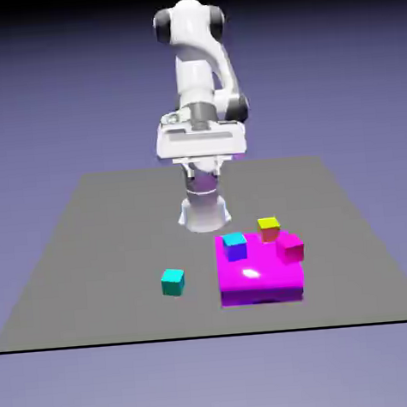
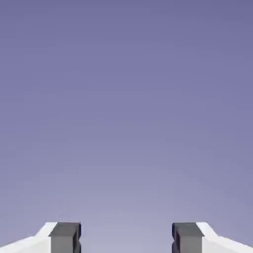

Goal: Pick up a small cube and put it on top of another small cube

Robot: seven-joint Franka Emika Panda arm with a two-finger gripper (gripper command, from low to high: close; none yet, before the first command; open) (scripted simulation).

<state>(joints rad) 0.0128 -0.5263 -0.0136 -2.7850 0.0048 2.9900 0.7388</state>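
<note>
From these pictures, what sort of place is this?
Probably a simulated test bench, not a real room: flat grey table, plain blue-violet backdrop, glossy small teal cube, large magenta block.

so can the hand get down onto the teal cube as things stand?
Probably yes. The teal cube sits alone on the table, apart from the magenta block, and the hand is open and empty.

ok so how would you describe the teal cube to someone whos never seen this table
Start at the big magenta block on the grey table, toward the exterior view's right. Three small cubes crowd its far side: a blue one, a yellow-topped one and a pink one. The teal cube is the only small cube standing alone, on bare table to the block's left in that view.
</note>
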